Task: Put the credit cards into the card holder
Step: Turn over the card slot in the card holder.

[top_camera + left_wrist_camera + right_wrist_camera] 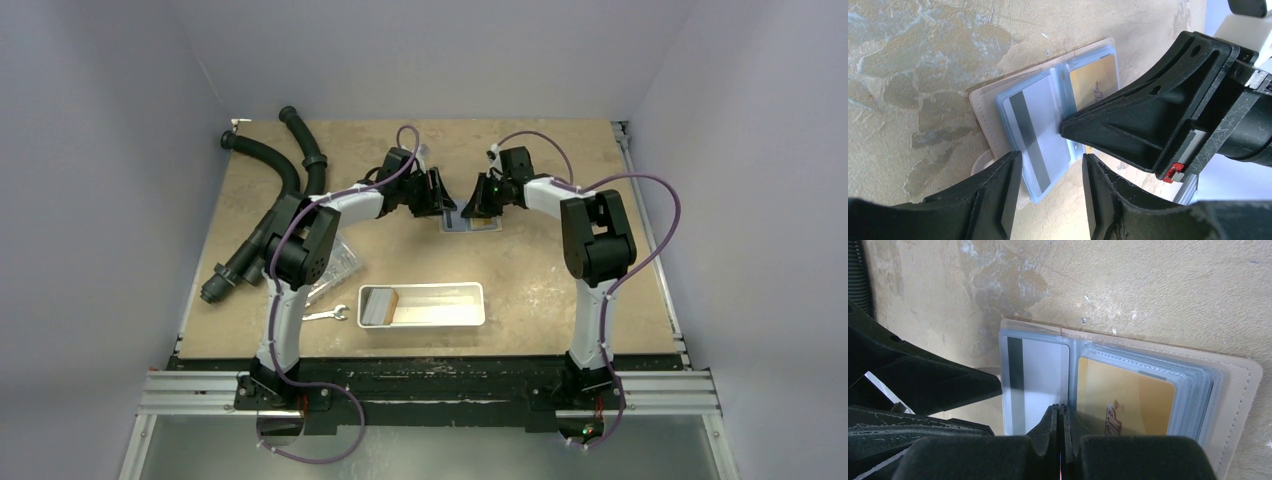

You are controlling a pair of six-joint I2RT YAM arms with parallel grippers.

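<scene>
The card holder lies open on the table at mid-back, beige outside with light blue sleeves. In the left wrist view, the holder has a pale grey striped card in one panel and a gold card in the other. My left gripper is open and empty, just off the holder's near edge. My right gripper is shut with its tip on the holder's middle fold. More credit cards lie in the white tray.
A long white tray stands at the front middle. A silver wrench lies to its left, and a clear plastic box sits by the left arm. Black corrugated hoses lie along the left side.
</scene>
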